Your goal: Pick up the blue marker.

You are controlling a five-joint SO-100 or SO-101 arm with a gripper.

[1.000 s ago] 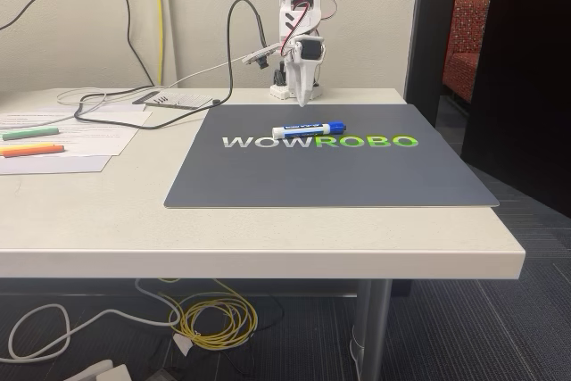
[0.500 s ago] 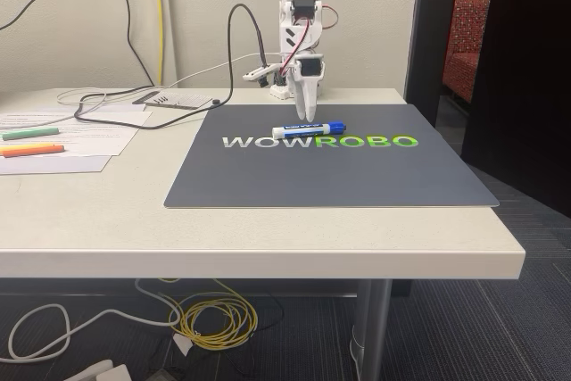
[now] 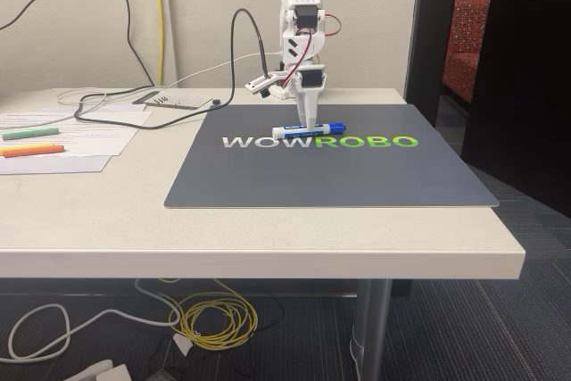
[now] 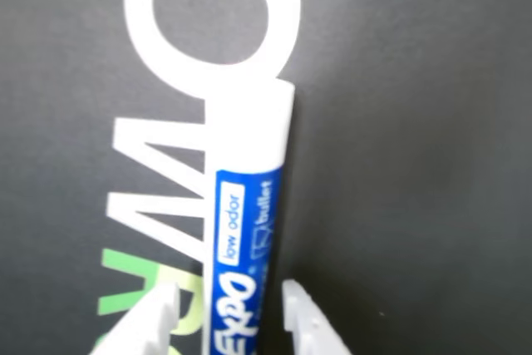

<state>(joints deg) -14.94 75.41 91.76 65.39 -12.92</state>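
The blue marker [image 3: 290, 132] lies flat on the dark mat [image 3: 339, 176], just behind the "WOWROBO" lettering, with its blue cap to the right in the fixed view. My gripper [image 3: 310, 121] points straight down, and its tips have come down to the middle of the marker. In the wrist view the marker [image 4: 249, 205] runs up the frame, white barrel end at the top and blue label lower down. The gripper [image 4: 231, 290] is open. Its two white fingertips [image 4: 298, 309] stand on either side of the barrel, with a small gap on the left side.
A green marker [image 3: 29, 133] and an orange marker [image 3: 31, 150] rest on papers [image 3: 80, 136] at the table's left. Black and grey cables [image 3: 178, 100] trail behind the mat beside the arm base. The table's front edge [image 3: 268, 260] is well forward of the mat.
The arm has come mostly straight down. Its fingertips went from hanging above the mat's back edge to straddling the marker. The marker has not moved.
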